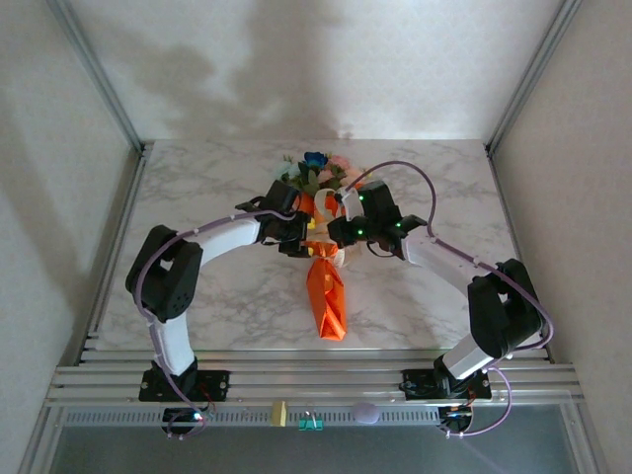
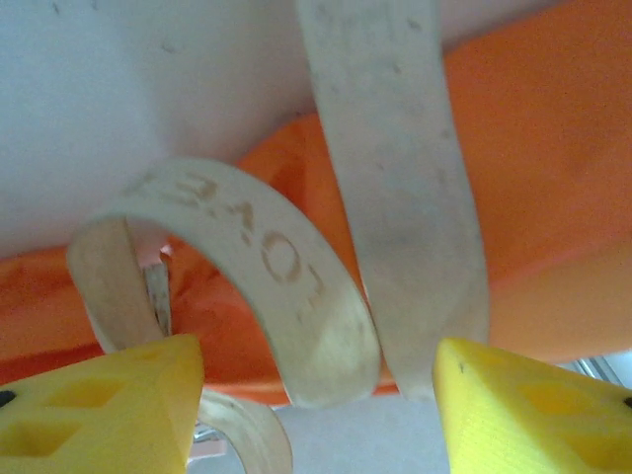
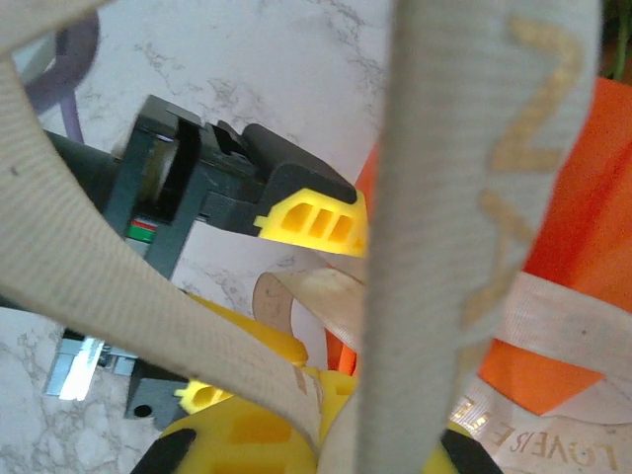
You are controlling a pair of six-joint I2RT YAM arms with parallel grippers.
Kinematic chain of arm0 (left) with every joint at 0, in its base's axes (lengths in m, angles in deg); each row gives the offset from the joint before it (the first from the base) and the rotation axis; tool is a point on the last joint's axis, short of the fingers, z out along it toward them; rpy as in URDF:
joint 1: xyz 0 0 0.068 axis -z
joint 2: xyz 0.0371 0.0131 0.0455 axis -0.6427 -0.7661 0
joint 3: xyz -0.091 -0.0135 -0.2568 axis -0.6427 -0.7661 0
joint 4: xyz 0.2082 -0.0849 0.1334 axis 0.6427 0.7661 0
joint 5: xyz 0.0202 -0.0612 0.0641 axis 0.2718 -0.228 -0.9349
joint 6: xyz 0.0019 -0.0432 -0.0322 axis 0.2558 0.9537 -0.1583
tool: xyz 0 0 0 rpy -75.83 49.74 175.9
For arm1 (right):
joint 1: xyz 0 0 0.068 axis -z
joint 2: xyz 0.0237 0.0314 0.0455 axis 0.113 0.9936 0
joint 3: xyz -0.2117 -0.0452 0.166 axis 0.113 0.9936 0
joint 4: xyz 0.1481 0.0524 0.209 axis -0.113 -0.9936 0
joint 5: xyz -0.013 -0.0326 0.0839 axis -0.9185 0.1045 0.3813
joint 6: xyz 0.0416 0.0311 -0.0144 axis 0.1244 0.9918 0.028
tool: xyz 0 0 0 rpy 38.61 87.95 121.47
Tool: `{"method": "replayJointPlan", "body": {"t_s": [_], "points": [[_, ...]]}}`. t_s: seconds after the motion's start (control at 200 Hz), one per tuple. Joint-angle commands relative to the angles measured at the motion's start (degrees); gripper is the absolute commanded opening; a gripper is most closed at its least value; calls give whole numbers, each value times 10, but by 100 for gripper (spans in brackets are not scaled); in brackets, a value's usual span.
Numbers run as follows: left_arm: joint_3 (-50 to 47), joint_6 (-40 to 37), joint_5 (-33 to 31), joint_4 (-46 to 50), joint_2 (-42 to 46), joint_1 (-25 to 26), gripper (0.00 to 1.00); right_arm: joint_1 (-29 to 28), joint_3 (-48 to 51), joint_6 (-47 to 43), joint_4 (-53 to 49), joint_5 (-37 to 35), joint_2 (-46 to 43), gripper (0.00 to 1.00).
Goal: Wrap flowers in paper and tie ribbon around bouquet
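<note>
The bouquet lies lengthwise on the marble table, with the flowers (image 1: pixel 316 170) at the far end. The orange paper (image 1: pixel 326 296) forms a cone pointing towards the arms. Both grippers meet over its middle. The cream ribbon (image 2: pixel 395 178), lettered "LOVE", curls in loose loops in front of the paper (image 2: pixel 553 158). My left gripper (image 2: pixel 316 367) is open, its yellow fingertips (image 2: pixel 109 405) on either side of a ribbon loop. My right gripper (image 3: pixel 331 387) is shut on the ribbon (image 3: pixel 444 227); two strands run up from its jaws. The left gripper's finger (image 3: pixel 308 222) shows just beyond.
Aluminium rails (image 1: pixel 316 380) run along the table's near edge, with a small yellowish piece (image 1: pixel 279 413), a green clip (image 1: pixel 314 424) and a lilac piece (image 1: pixel 365 413) on the front bar. Frame posts (image 1: pixel 99 74) and walls close both sides. Purple cables (image 1: pixel 415 178) arc over the right arm.
</note>
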Motion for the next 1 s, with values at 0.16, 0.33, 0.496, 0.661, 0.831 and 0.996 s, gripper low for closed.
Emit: {"method": "replayJointPlan", "body": {"t_s": [0.16,0.33,0.496,0.661,0.831,0.996], "points": [[14,-1,-1,-2,-20,-3,56,3,-18,14,-17,20,9,0],[13,-3,2,5,-17,-3,47,3,-17,14,-15,23,10,0],[11,-5,-13,18,11,-2,55,3,-19,13,-15,25,9,0],[-14,16,-21,-8,28,-5,63,3,-22,11,-16,29,13,0],[-4,13,-25,-11,23,-10,64,3,-27,10,-21,33,17,0],[5,10,-8,-9,-3,-11,61,3,-27,10,-23,34,19,0]]}}
